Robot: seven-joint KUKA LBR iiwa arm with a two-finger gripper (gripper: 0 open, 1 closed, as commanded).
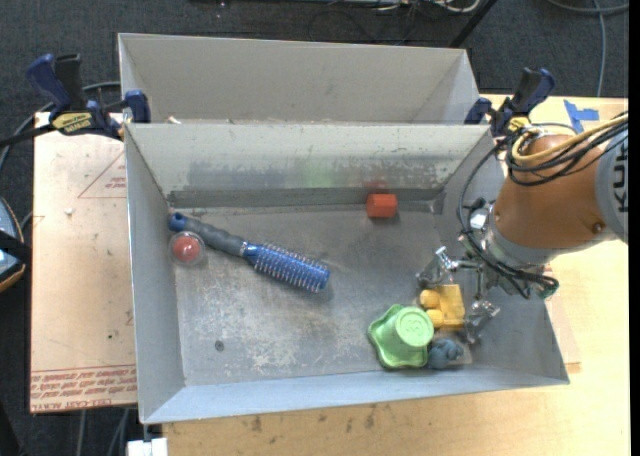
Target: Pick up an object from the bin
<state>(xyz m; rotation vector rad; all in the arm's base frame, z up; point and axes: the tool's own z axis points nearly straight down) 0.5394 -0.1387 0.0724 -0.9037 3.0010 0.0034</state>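
Note:
My gripper (460, 289) is low in the bin's front right corner, open. Its metal fingers (438, 266) stand on either side of a small yellow toy (444, 304) lying on the floor there. A green flower-shaped lid (402, 336) touches the yellow toy on its left front side. A small grey-blue lump (446, 352) lies just in front of both, near the bin's front wall.
A blue hairbrush (268, 259) with a dark handle lies left of centre, with a red ball (186, 248) by its handle end. An orange-red block (381, 206) sits against the back wall. The orange-covered wrist hangs over the bin's right wall.

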